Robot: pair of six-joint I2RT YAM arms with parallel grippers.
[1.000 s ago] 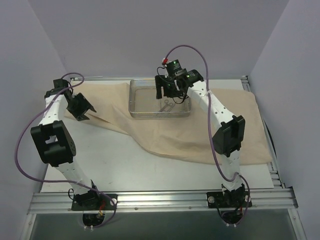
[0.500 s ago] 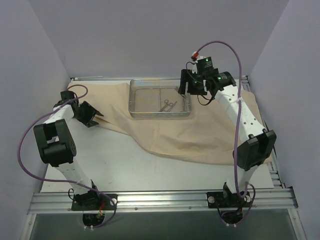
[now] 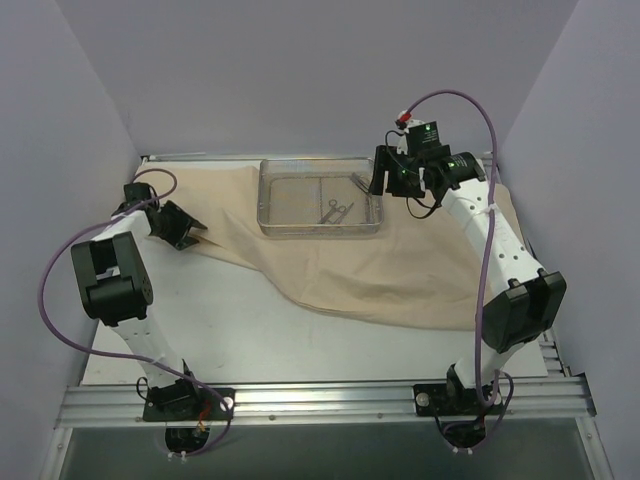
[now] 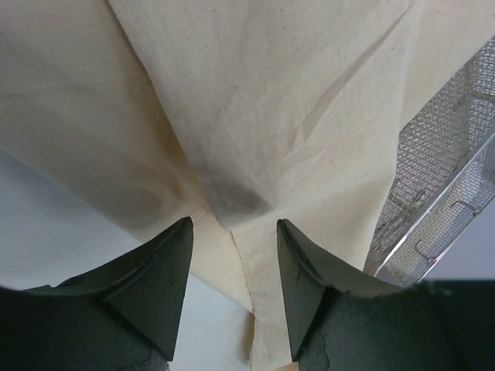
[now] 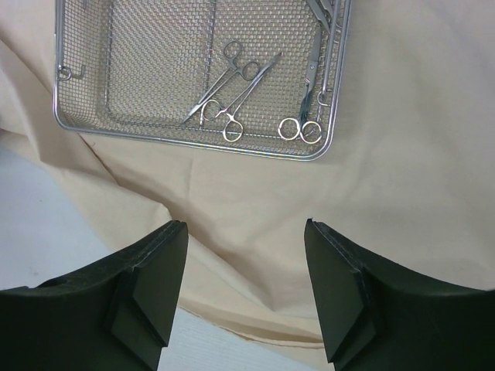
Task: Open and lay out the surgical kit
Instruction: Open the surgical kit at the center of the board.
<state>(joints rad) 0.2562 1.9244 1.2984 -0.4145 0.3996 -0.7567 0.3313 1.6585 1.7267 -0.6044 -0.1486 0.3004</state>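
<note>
Beige cloth wrap (image 3: 400,270) lies spread on the table (image 3: 200,330), the mesh tray (image 3: 320,231) with its instruments (image 5: 232,100) upon it. The left fingers (image 4: 158,278) gape astride a fold (image 4: 232,205), likely to pull it flat. The right fingers (image 5: 151,286) hang released and empty.

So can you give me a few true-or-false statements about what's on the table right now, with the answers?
1. The wire-mesh tray sits on the beige cloth. True.
2. Scissor-like instruments lie inside the tray. True.
3. The right arm's fingers grip one instrument. False: they stand open and empty, above the cloth beside the tray.
4. The left arm's fingers are shut. False: they are open, over a fold of the cloth.
</note>
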